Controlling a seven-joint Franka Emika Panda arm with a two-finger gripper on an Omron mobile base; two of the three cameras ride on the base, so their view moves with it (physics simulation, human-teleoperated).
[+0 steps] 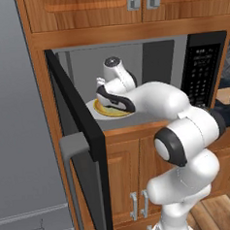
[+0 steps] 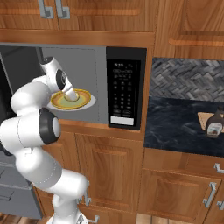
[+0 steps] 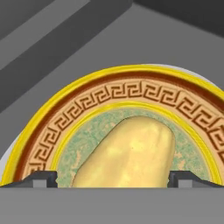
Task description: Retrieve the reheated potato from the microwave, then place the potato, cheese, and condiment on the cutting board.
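Inside the microwave (image 2: 124,87), the wide-open gripper (image 3: 113,178) straddles the potato (image 3: 127,153) on its plate (image 3: 131,94), poised to grasp.

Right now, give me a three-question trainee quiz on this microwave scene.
1. True or false: the microwave door is shut.
2. The potato lies on: A) a plate, B) the cutting board, C) the counter?
3. Fill in: the gripper stands ___ with one fingertip on each side of the potato.

Key: 1 false, the door hangs open. 2 A, the patterned plate inside. 3 open.
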